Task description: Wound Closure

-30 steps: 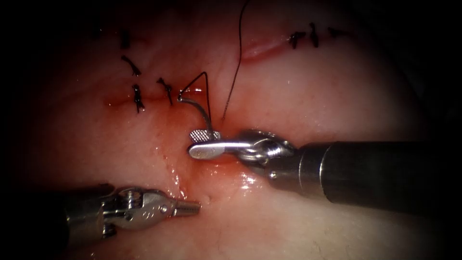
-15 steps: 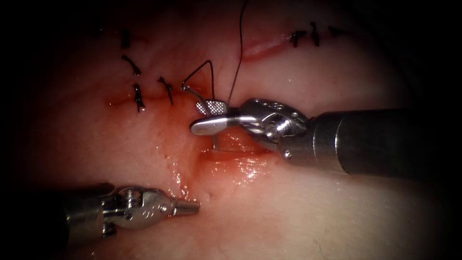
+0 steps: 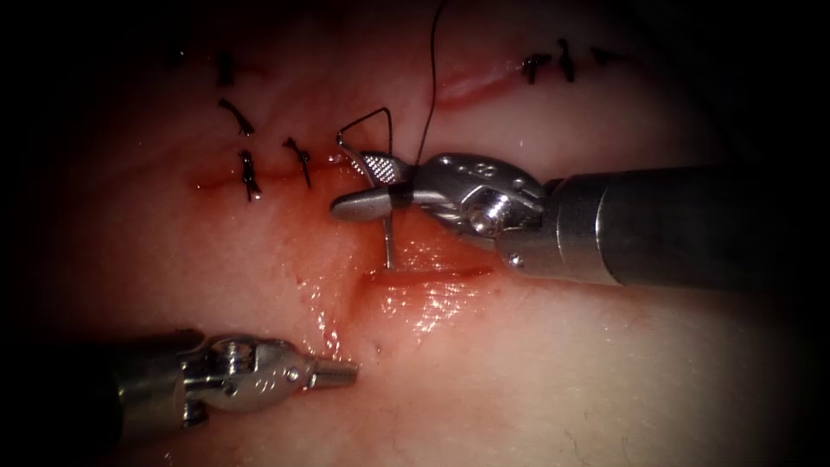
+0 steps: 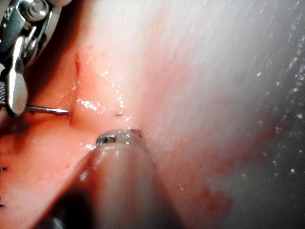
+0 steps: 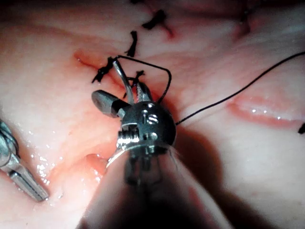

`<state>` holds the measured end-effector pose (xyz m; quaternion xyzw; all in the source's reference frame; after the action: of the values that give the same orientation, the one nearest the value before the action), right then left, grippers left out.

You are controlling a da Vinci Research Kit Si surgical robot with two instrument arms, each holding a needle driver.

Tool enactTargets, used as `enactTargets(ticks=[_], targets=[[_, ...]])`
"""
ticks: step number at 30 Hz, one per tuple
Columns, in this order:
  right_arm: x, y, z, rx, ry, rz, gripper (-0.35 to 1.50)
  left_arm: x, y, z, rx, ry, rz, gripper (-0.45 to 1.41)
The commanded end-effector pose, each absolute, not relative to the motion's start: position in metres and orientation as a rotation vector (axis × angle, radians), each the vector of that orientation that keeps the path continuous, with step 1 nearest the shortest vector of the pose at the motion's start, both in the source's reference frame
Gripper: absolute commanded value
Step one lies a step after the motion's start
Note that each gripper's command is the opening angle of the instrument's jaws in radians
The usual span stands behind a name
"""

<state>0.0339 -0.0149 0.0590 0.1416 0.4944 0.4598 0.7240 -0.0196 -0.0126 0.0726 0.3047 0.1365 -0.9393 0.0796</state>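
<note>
Right tool [image 3: 372, 186] clamped on needle [image 3: 388, 242] mid-curve; since a second ago it has risen, drawing the needle up, its tip still in the tissue at the cut [image 3: 428, 275]. Thread [image 3: 428, 95] trails upward. Left tool [image 3: 333, 374] closed, empty, parked on tissue [image 3: 562, 380] below the cut.

Endoscope: above and in front of the tissue [image 3: 536, 363], moderately close. Both wrist views look down their shafts, very near. All three share the cut [image 3: 424, 275] and the right end effector [image 3: 367, 186].
</note>
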Motion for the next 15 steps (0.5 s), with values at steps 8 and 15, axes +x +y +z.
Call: enactTargets(ticks=[8, 15], targets=[[0.0344, -0.0161, 0.0611, 0.479, 0.915, 1.237, -0.35, -0.0201, -0.0126, 0.0729, 0.914, 0.41, -2.808, -0.45], [0.0338, -0.0178, 0.0625, 0.787, 0.937, 1.454, -0.35, -0.02, -0.0126, 0.0728, 0.915, 0.411, -2.807, -0.45]])
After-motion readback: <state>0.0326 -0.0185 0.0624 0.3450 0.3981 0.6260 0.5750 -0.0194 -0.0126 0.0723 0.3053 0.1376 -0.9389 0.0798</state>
